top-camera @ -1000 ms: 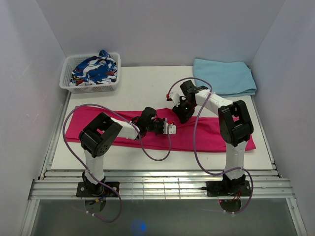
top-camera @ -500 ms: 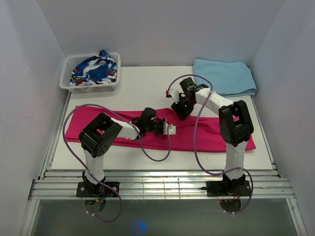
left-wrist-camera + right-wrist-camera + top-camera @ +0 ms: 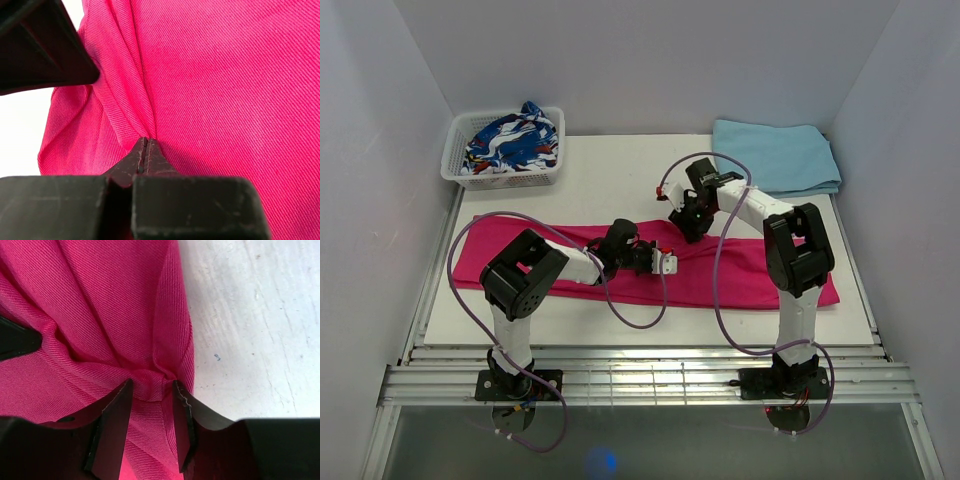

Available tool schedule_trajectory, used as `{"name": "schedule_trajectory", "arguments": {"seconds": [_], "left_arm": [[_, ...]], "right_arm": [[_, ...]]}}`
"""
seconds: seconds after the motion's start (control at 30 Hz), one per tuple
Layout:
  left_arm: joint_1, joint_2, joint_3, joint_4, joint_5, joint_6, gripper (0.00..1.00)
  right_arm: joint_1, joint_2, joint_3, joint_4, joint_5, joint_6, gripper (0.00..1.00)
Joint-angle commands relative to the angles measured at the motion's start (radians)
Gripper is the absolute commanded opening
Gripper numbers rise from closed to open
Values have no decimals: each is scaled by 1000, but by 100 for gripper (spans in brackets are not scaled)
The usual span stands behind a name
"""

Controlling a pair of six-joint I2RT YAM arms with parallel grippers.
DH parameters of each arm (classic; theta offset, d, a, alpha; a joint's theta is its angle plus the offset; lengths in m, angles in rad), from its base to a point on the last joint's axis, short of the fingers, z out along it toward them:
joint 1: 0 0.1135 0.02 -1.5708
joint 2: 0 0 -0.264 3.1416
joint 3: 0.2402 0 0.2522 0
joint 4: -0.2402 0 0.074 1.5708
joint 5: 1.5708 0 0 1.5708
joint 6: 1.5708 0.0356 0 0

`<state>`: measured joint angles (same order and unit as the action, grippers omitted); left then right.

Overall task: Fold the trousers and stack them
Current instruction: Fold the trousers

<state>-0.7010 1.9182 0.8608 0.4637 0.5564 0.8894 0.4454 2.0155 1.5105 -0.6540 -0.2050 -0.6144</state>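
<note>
Trousers [image 3: 740, 285]: bright pink, lying long and flat under both pincers, which sit on the middle stretch.
Left pincer [image 3: 145, 152]: jaws pressed fully together. A ridge of cloth runs straight into the tips, so it looks pinched on a thin fold of the trousers.
Right pincer [image 3: 149, 390]: jaws narrow, with a bunched knot of the trousers' edge between them, not yet gripped. Bare table [image 3: 250, 315] lies just beside that edge.
Spacing: the right pincer sits near the left pincer, just beyond it toward the far side.
Change: over the last second the right pincer has drawn slightly away from the left pincer, toward the far side, its jaws still part open. The left pincer has not moved.
Meaning: the left grip seems set, but the right jaws are still to close on the cloth. No fold is made yet, and both ends of the trousers lie flat well out from the pincers.
Farther out: a folded blue cloth [image 3: 775, 155] lies beyond the right pincer. A basket [image 3: 458, 170] holding a patterned garment [image 3: 510, 140] stands well beyond the left pincer.
Risk: the left pinch looks thin and could slip under a pull.
</note>
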Motion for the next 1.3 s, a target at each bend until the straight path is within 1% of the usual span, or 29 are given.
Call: {"name": "schedule_trajectory", "arguments": {"seconds": [0.0,0.1,0.17,0.33,0.37,0.4,0.43,0.47,0.5,0.53,0.57,0.63,0.7,0.73,0.77,0.8,0.97,1.03,1.17,1.27], "left_arm": [[0,-22,-28,-115,-26,-13,0],[0,-19,-23,-117,-35,-23,0],[0,-19,-20,-119,-39,-26,0],[0,-48,0,-123,-47,-55,1],[0,-80,3,-131,-52,-64,5],[0,-103,6,-141,-55,-81,17],[0,-129,1,-146,-53,-84,22],[0,-190,-5,-154,-52,-84,29],[0,-223,-14,-157,-43,-84,39],[0,-257,-23,-163,-38,-83,44],[0,-287,-41,-183,-32,-83,45],[0,-370,-54,-218,-10,-84,44],[0,-416,-74,-275,16,-89,40],[-2,-450,-78,-296,54,-87,36],[-3,-459,-83,-344,83,-81,34],[-9,-459,-83,-361,83,-83,33],[-63,-366,-65,-439,83,-86,36],[-77,-329,-60,-453,83,-72,34],[-95,-222,-65,-435,42,-72,22],[-97,-183,-75,-441,22,-75,14]], "right_arm": [[-4,28,-9,-22,-28,-41,43],[-4,31,-7,-56,-73,-61,42],[-4,38,0,-70,-85,-74,38],[-5,46,8,-78,-76,-99,8],[-8,42,13,-78,-77,-102,8],[-10,39,19,-76,-80,-102,8],[-17,34,34,-76,-91,-100,8],[-20,23,42,-78,-97,-99,8],[-23,19,50,-78,-106,-99,8],[-27,12,65,-76,-117,-97,8],[-30,3,74,-76,-123,-96,8],[-31,-1,92,-81,-131,-85,8],[-31,-8,109,-84,-135,-81,8],[-33,-8,114,-84,-140,-71,8],[-34,-9,117,-84,-148,-68,8],[-34,-9,119,-84,-148,-68,8],[-42,14,142,-82,-145,-51,8],[-48,31,165,-84,-149,-47,8],[-54,55,204,-84,-143,-44,8],[-59,74,235,-84,-132,-47,8]]}}
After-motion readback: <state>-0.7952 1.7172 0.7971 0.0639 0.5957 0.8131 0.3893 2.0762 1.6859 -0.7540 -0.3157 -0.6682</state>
